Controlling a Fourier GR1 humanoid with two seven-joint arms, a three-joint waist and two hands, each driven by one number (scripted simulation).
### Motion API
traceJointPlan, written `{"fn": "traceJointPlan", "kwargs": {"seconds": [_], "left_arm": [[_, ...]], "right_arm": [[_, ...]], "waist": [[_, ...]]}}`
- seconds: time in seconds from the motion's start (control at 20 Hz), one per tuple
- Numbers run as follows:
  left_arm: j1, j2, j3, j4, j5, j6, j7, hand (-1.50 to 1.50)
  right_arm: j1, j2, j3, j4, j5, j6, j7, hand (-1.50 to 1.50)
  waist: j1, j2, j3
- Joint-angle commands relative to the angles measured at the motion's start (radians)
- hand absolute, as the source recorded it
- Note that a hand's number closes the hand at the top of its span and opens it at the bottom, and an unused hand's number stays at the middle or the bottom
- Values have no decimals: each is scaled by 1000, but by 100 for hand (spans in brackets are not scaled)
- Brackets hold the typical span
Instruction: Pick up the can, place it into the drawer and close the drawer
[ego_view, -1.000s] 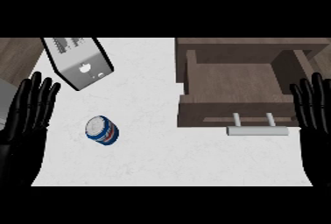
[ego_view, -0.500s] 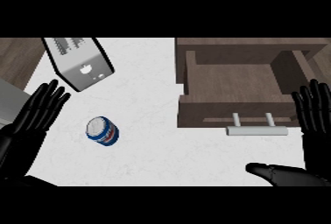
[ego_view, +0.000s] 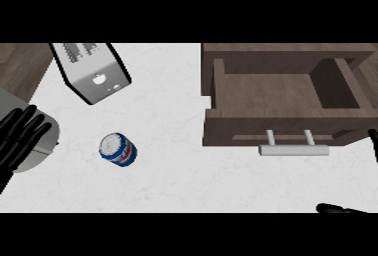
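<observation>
Blue-and-white can (ego_view: 118, 149) with a silver top stands on the white counter (ego_view: 170, 165), left of centre, with nothing gripping it. The black left hand (ego_view: 21, 136) shows at the left edge, fingers straight and spread, well apart from the can. Of the right hand (ego_view: 341, 208) only dark tips show at the lower right; whether it is spread or clenched cannot be told. A brown wooden drawer (ego_view: 284, 112) with a pale bar handle (ego_view: 292, 149) lies pulled out at right. A silver toaster (ego_view: 90, 70) stands at upper left.
</observation>
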Motion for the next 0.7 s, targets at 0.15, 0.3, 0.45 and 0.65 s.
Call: {"fn": "traceJointPlan", "kwargs": {"seconds": [0.15, 0.3, 0.45, 0.65], "left_arm": [[65, 38, 131, -99, 158, -62, 101, -150], [-27, 24, 125, -49, 165, -7, 160, -150], [6, 42, 191, -29, 273, -27, 178, -150], [8, -8, 175, -22, 287, 20, 211, -150]], "right_arm": [[102, 6, -86, 8, -76, 93, -82, -150], [59, -26, -134, 20, -116, 122, -59, -150], [109, -37, -183, 76, -164, 193, -134, -150], [198, -5, -190, -26, -181, 226, -120, -150]], "waist": [[1, -1, 0], [-2, 1, 0], [-3, 0, 0], [-6, 0, 0]]}}
